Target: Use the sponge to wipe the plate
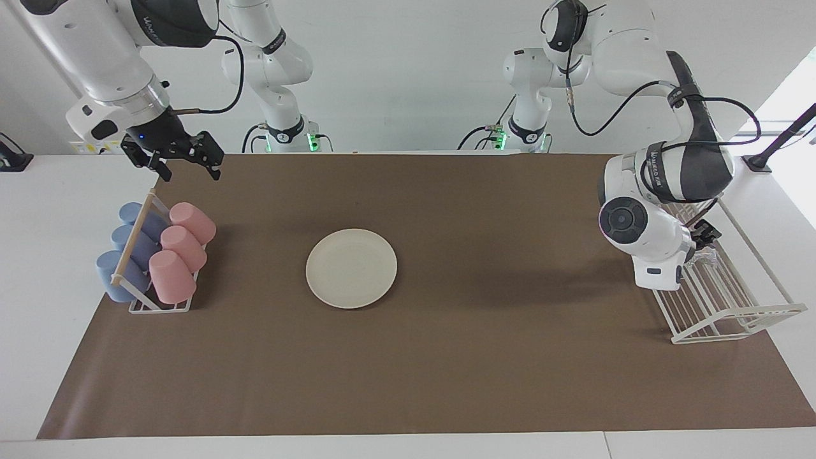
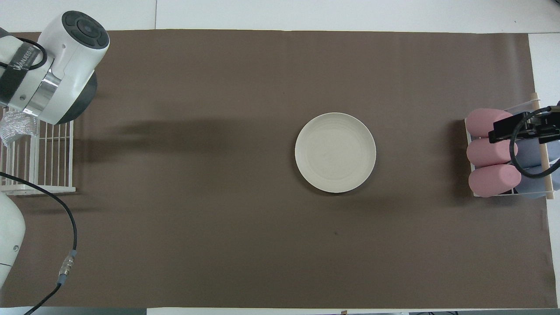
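Note:
The cream-white plate lies flat in the middle of the brown mat and also shows in the overhead view. The silvery mesh sponge lies in the white wire rack at the left arm's end of the table, and it also shows in the overhead view. My left gripper is above the rack and the sponge, largely hidden by its own wrist. My right gripper hangs open and empty in the air above the cup rack.
A rack with pink cups and blue cups lying on their sides stands at the right arm's end. The brown mat covers most of the table. The left arm's cable hangs over the mat's near corner.

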`<state>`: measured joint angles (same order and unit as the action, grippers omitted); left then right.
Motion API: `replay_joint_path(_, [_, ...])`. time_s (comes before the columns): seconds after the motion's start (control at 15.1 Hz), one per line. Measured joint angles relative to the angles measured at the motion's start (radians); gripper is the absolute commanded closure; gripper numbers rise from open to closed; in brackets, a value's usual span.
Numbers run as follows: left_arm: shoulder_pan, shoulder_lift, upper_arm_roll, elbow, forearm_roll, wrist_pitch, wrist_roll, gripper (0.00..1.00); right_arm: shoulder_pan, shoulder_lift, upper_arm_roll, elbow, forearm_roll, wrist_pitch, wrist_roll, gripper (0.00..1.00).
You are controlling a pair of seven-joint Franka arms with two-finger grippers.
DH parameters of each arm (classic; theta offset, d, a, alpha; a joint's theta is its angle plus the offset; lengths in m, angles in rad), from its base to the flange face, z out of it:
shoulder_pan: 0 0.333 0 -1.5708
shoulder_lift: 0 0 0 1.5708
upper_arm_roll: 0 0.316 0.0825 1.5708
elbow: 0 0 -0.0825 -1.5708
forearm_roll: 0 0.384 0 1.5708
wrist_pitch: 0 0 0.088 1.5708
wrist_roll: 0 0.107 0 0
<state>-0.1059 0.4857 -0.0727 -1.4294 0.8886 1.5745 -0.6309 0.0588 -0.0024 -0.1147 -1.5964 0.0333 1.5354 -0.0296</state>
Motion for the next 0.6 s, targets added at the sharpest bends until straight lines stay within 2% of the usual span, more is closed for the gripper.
replay_joint_path(0.26, [0.0,-0.001,-0.001,0.001,-0.021,0.001,0.0,0.0,-0.004,0.0,-0.002,-0.001,0.0,-0.001,0.0,0.0])
replay_joint_path(0.4, [0.005,-0.009,-0.001,0.005,-0.093,0.007,0.0,0.0,-0.008,0.0,-0.006,-0.001,0.0,-0.003,0.0,0.0])
replay_joint_path(0.6, [0.036,-0.056,0.0,0.012,-0.269,0.041,0.013,0.0,-0.011,0.0,-0.008,-0.001,0.0,-0.003,0.0,0.0])
